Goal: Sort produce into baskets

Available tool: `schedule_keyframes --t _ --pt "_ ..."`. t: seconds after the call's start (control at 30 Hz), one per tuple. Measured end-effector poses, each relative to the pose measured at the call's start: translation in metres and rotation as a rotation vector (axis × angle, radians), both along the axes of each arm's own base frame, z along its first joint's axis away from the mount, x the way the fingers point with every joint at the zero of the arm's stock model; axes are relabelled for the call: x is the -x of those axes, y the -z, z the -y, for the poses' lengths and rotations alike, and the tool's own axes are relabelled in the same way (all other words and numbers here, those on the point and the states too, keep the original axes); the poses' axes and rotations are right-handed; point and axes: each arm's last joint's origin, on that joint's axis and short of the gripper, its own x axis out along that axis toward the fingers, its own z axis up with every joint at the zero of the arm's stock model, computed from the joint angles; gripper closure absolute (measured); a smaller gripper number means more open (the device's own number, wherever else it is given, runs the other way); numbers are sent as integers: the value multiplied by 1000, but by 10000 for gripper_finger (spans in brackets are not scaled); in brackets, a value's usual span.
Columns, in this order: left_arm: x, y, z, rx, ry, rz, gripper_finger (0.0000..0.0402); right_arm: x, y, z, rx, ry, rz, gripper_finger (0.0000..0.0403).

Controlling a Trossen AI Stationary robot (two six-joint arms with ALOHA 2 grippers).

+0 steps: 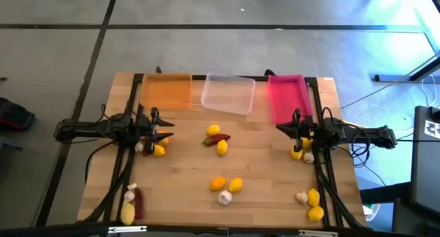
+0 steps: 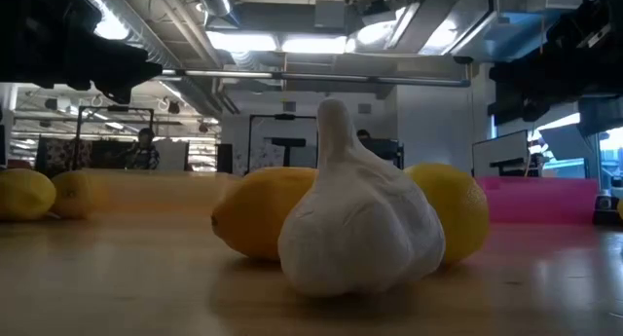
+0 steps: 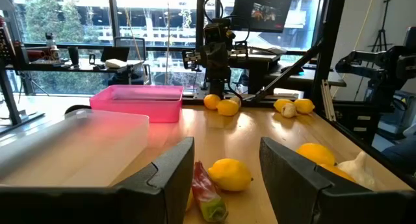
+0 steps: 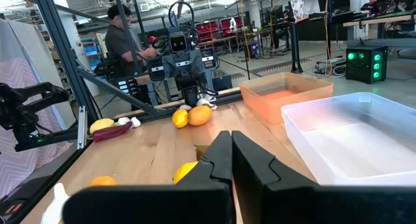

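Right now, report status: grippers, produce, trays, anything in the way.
Left gripper open, empty, by the orange tray. Right gripper shut, empty, by the pink tray. Produce all loose on the table; clear tray and the others empty. Nothing blocking.

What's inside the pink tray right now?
Nothing that shows: from above, the pink tray looks bare, with all the produce on the table. In the left wrist view its near wall hides the floor, so that view cannot confirm it.
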Motion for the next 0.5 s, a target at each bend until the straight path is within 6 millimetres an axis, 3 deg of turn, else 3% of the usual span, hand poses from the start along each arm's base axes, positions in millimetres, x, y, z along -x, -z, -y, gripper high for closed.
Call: schedule_keyframes --t 0.5 --pt "0 0 0 -136 -12 -8 231 0 0 0 0 2 3 393"
